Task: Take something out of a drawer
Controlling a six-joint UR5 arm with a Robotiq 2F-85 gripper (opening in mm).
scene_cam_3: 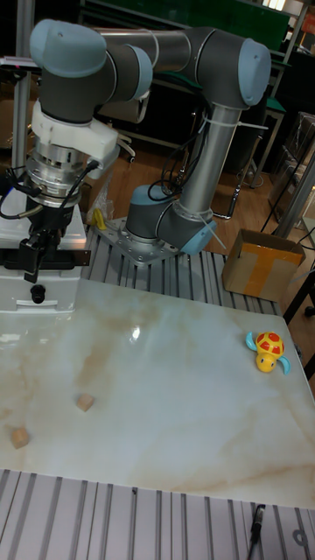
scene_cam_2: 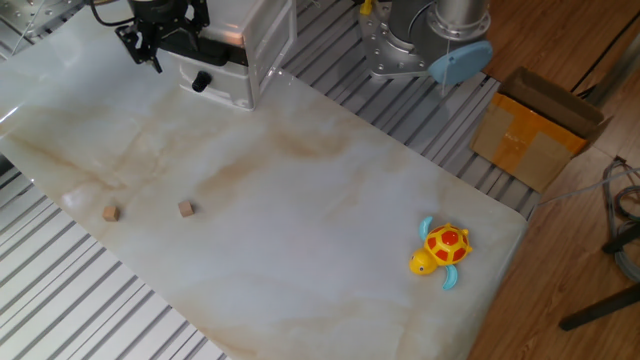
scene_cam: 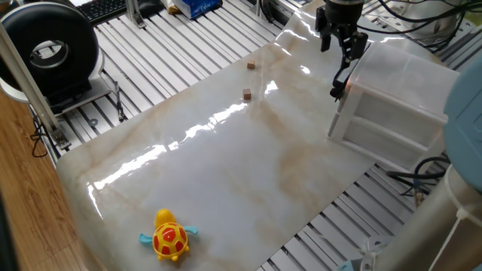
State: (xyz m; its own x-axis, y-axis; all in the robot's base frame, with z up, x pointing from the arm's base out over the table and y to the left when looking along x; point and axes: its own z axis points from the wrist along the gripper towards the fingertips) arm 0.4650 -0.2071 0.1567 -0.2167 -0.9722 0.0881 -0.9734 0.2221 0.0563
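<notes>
The white translucent drawer unit (scene_cam: 399,90) stands at the table's edge. Its lower drawer (scene_cam_2: 222,82), with a small dark handle (scene_cam: 337,92), is shut. My gripper (scene_cam: 339,47) hangs just above the drawer's front end, also seen in the other fixed view (scene_cam_2: 140,52) and the tall view (scene_cam_3: 33,262). Its fingers stand apart and I see nothing between them. The something from the task line is hidden from view.
Two tiny brown cubes (scene_cam_2: 111,213) (scene_cam_2: 185,208) lie on the marble sheet away from the unit. A yellow and red toy turtle (scene_cam_2: 443,248) sits near the opposite corner. A cardboard box (scene_cam_2: 535,135) is on the floor beyond the arm's base (scene_cam_2: 420,45).
</notes>
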